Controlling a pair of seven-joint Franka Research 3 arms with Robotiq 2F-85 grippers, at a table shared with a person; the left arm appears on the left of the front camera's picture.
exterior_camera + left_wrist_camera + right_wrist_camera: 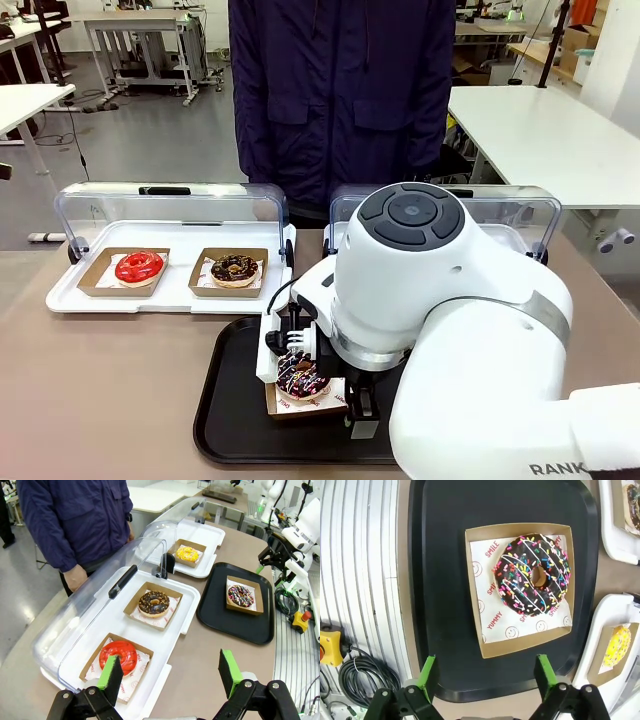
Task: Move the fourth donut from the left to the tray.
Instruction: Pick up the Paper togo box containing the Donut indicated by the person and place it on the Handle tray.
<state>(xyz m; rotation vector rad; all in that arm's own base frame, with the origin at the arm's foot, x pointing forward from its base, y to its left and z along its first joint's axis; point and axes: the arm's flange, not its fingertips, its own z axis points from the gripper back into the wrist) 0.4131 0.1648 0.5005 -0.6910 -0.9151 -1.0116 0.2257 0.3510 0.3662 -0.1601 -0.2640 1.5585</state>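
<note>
Both pairs of fingers are spread with nothing between them: your right gripper [485, 672] hangs above the tray [440, 580], your left gripper [170, 672] off to the side of the near white tray [185, 615]. You'll find the fourth donut [533, 574] in its cardboard holder [475, 590] on the black tray. That white tray holds a red donut [118, 656] and a crumb-topped chocolate donut [153, 603]; the far one holds a yellow donut [187, 554].
</note>
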